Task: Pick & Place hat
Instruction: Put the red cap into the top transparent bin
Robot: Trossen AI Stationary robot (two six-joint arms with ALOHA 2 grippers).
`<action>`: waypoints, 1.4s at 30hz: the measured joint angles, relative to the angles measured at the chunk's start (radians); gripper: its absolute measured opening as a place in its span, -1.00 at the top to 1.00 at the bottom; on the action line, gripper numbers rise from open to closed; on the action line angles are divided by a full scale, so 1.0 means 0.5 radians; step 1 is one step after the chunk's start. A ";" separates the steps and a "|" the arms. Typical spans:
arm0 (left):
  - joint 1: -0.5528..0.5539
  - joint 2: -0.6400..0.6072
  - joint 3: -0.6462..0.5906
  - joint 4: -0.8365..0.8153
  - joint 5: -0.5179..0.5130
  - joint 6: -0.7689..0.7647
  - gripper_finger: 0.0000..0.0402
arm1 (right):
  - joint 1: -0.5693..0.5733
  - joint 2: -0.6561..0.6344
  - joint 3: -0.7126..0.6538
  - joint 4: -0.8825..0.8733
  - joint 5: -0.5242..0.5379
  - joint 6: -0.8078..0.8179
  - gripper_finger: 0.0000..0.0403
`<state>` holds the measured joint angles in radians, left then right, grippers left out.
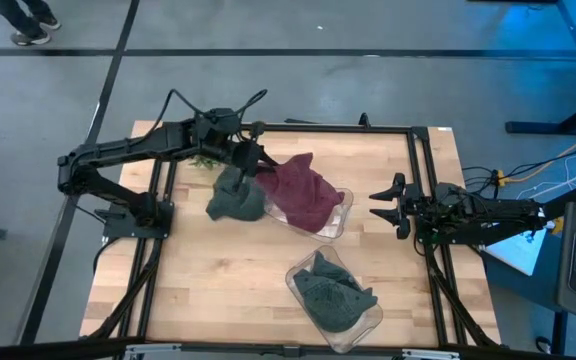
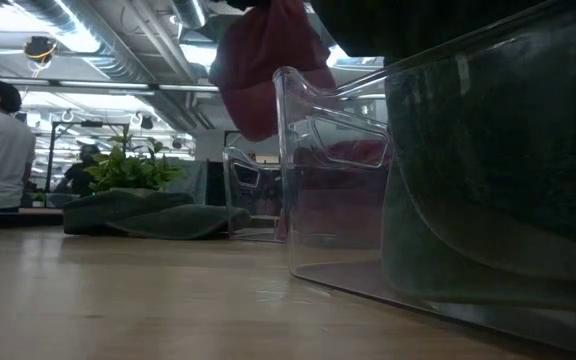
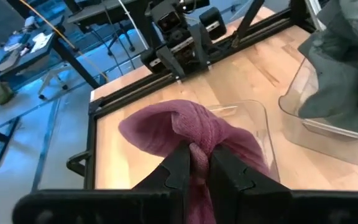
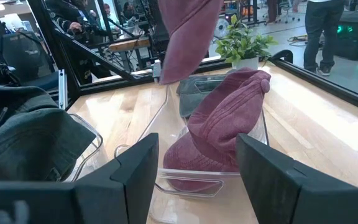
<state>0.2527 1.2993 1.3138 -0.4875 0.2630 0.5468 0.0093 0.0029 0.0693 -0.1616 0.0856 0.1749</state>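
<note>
Maroon hat (image 3: 185, 127) hangs pinched in the left gripper (image 3: 196, 167) above a clear bin (image 1: 336, 212) holding another maroon hat (image 4: 225, 127). No writing reads anywhere. Right gripper (image 1: 386, 203) waits spread at the table's edge (image 1: 444, 165).

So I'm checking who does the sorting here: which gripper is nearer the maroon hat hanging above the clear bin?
Left. The left gripper is shut on the maroon hat, holding it over the clear bin. The right gripper waits open, off toward the table's right edge.

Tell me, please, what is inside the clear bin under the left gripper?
One maroon hat lies in the clear bin. The left gripper holds another maroon hat above it. The bin's floor beneath the hat is covered.
</note>
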 joint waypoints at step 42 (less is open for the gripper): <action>-0.114 0.470 0.373 0.084 -0.124 0.417 0.84 | 0.001 0.002 0.000 -0.001 0.000 0.000 -0.06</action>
<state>0.1959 1.5340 1.5002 -0.4456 0.2008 0.7555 0.0097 0.0036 0.0694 -0.1619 0.0856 0.1748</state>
